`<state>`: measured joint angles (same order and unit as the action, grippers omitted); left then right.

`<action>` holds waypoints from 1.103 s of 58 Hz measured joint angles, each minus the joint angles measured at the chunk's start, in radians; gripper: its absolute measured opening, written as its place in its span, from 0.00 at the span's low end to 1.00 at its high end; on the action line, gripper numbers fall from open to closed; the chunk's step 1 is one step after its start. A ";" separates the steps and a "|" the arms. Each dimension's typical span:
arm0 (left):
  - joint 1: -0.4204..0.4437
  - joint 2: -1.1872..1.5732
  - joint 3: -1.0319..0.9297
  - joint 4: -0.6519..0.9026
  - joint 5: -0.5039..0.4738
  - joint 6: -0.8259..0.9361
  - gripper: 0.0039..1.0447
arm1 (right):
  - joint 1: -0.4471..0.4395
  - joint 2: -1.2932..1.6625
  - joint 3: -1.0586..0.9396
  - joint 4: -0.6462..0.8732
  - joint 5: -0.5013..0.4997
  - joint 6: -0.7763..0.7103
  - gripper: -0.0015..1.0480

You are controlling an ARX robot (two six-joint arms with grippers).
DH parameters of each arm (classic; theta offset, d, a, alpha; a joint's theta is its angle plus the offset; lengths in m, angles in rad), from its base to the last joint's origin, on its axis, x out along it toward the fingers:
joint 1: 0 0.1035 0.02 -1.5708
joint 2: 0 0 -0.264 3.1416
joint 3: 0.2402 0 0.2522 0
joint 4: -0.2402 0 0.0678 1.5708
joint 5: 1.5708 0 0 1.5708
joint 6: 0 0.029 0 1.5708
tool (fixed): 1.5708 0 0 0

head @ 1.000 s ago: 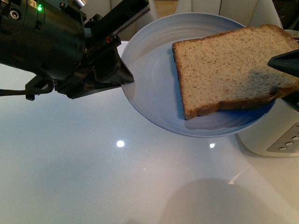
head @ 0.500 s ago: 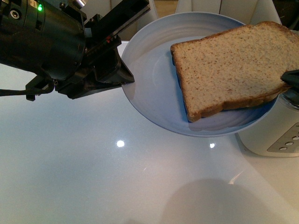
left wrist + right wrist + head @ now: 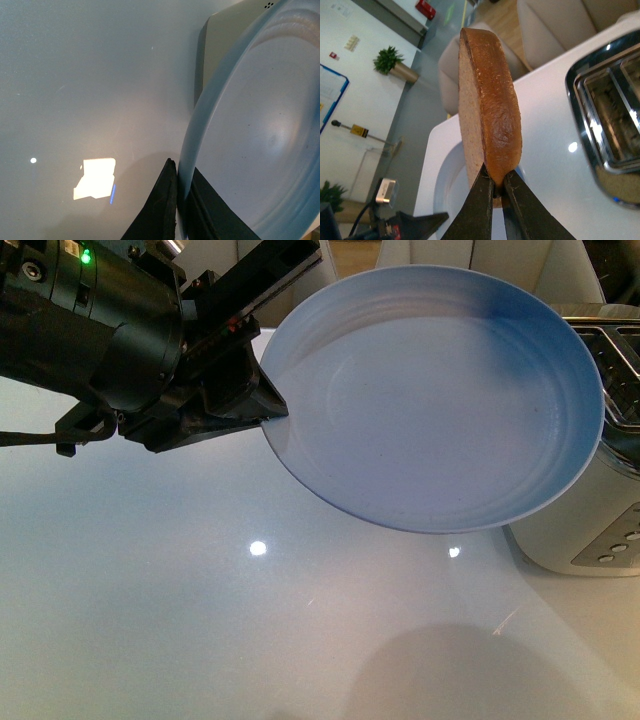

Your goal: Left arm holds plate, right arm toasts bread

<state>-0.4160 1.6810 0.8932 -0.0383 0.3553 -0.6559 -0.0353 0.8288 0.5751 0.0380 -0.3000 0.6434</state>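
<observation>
The pale blue plate [image 3: 435, 395] hangs tilted above the white table, empty in the front view. My left gripper [image 3: 268, 405] is shut on its left rim; the left wrist view shows the black fingers [image 3: 165, 205] pinching the plate's edge [image 3: 192, 150]. The bread [image 3: 487, 110] shows only in the right wrist view. It stands on edge, crust toward the camera, and my right gripper [image 3: 497, 192] is shut on its lower edge. The plate [image 3: 445, 190] lies below and behind it. The bread and the right gripper are out of the front view.
A white toaster [image 3: 600, 490] with chrome slots [image 3: 612, 110] stands at the right of the table, partly under the plate's right rim. Chairs [image 3: 555, 30] stand beyond the table's far edge. My left arm [image 3: 90, 330] fills the upper left.
The bread has been lifted off the plate by my right gripper and has gone up and right out of the front view. The plate and left arm have stayed in place.
</observation>
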 joint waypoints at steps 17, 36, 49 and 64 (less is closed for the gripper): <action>0.000 0.000 0.000 0.000 0.000 0.000 0.03 | -0.092 0.063 0.122 -0.059 0.133 -0.287 0.02; 0.000 0.000 0.000 0.000 0.000 0.000 0.03 | -0.002 0.277 0.126 0.011 0.346 -0.428 0.02; 0.000 0.000 0.000 0.000 0.000 0.000 0.03 | 0.055 0.396 0.124 0.079 0.415 -0.443 0.02; 0.000 0.000 0.000 0.000 0.000 0.000 0.03 | 0.072 0.470 0.124 0.113 0.451 -0.446 0.02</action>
<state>-0.4164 1.6810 0.8932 -0.0383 0.3553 -0.6559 0.0364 1.2987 0.6987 0.1509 0.1513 0.1974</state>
